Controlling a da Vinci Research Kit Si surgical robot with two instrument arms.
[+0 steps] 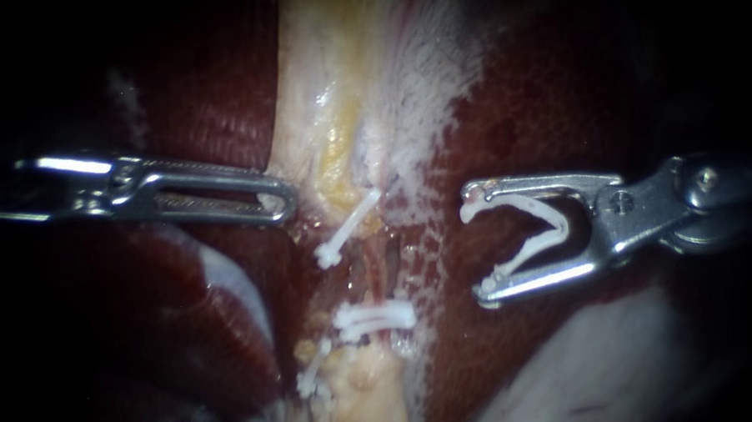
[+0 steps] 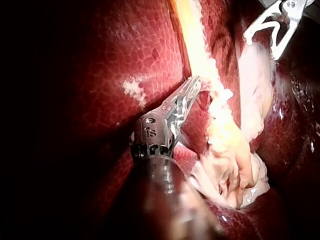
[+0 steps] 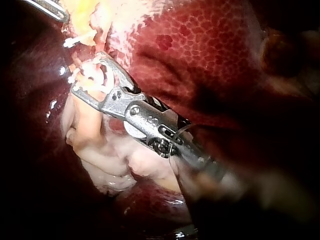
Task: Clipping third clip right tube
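My right instrument (image 1: 477,251) comes in from the right, its jaws wide apart with an open white clip (image 1: 560,221) seated against both of them. It hovers over the liver (image 1: 555,88), to the right of the tubes (image 1: 370,270) and apart from them. White clips sit on the tubes: one slanted above (image 1: 347,229), two side by side lower down (image 1: 375,318), one more below (image 1: 315,372). My left instrument (image 1: 280,204) is shut on the edge of the pale tissue band (image 1: 322,88). In the left wrist view its jaws (image 2: 195,82) pinch that band (image 2: 200,45).
Dark red liver surrounds the pale band on both sides. In the right wrist view, my right instrument (image 3: 82,75) lies over pale, lumpy tissue (image 3: 110,160), and my left instrument's tip (image 3: 50,7) shows beyond it. A pale fold (image 1: 581,362) lies under the right instrument.
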